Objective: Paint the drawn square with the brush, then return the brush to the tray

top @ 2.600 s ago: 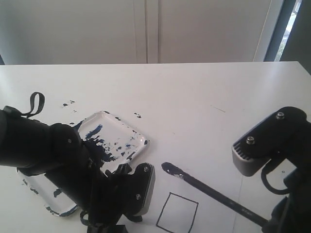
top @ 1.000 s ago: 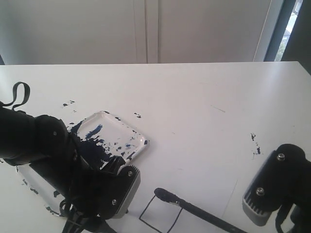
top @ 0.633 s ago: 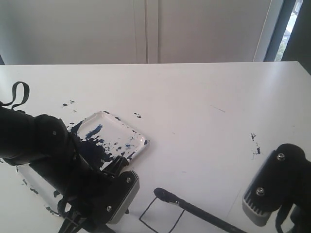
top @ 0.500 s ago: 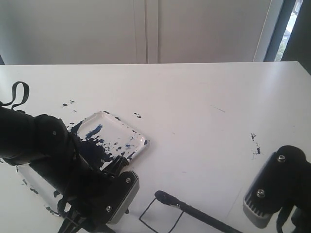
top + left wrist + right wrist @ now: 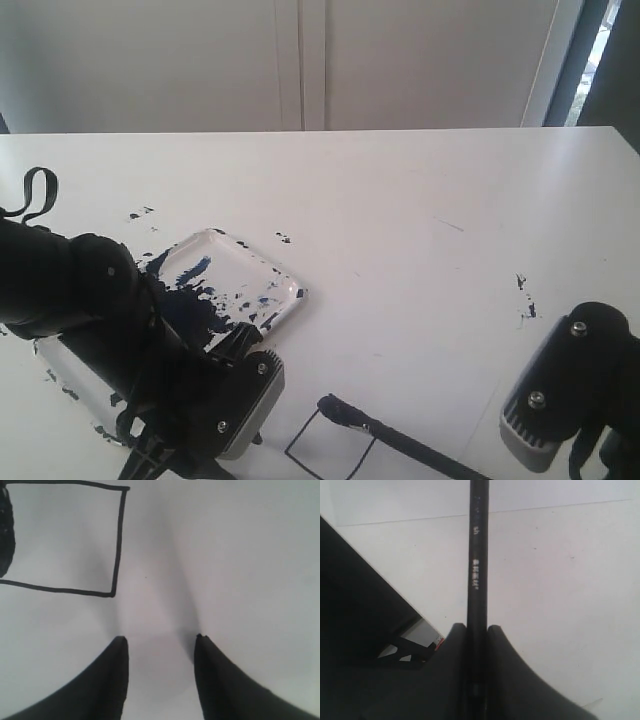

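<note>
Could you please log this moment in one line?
right gripper: shut on brush; tip: at square edge; square: unpainted; left gripper: open

Black brush point(image 5: 405, 447) slants at bottom centre, tip over the white square's point(image 5: 322, 452) top edge; paint-smeared clear tray point(image 5: 236, 263) lies left.

brush point(image 5: 400, 440) swung down-left, tip now over drawn square point(image 5: 325, 452) corner

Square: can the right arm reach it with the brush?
Probably yes: the right pincer holds the brush, tip at the square, and the left pincer stands beside it, not over it.
</note>
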`<state>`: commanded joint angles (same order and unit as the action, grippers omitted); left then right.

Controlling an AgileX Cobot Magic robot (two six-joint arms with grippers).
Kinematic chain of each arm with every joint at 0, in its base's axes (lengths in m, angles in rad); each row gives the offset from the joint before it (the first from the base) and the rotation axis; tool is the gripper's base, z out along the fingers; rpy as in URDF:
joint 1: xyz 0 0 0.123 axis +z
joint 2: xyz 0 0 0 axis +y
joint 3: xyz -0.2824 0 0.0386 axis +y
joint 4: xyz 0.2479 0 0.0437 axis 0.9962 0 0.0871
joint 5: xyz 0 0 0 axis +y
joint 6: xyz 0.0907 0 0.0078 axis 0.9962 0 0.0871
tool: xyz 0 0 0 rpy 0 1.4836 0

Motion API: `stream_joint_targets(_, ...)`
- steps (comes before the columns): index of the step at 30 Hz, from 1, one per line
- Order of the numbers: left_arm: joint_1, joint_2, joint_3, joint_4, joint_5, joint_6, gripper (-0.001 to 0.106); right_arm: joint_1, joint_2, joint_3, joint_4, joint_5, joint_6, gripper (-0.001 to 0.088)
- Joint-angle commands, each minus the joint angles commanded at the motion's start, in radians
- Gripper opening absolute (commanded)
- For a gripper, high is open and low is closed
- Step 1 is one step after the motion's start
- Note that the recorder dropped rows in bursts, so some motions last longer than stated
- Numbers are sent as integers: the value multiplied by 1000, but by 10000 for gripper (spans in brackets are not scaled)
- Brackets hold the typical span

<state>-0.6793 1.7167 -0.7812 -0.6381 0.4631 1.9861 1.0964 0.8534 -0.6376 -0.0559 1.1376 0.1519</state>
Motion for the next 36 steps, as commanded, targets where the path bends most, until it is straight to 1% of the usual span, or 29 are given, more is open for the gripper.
stream_joint_targets(4, 0, -44, 0, -36, 27, -53, 459, 0, 0, 0, 0, -9, -11, 0)
stream_joint_targets(8, 0, -54, 0, -50, 61, -50, 464, 0, 0, 0, 0, -19, -15, 0)
stream_joint_targets(12, 0, -54, 0, -67, 75, -43, 511, 0, 0, 0, 0, -19, -17, 0)
stream_joint_targets(17, 0, -54, 0, -89, 100, -41, 525, 0, 0, 0, 0, -20, -17, 0)
stream_joint_targets(22, 0, -52, 0, -80, 91, -7, 525, 0, 0, 0, 0, -25, -20, 0)
stream_joint_targets(31, 0, -52, 2, -76, 88, -13, 528, 0, 0, 0, 0, -33, -21, 0)
stream_joint_targets(33, 0, -52, 2, -76, 86, -15, 570, 0, 0, 0, 0, -37, -21, 0)
stream_joint_targets(36, 0, -52, 2, -76, 82, -26, 666, 0, 0, 0, 0, -42, -21, 0)
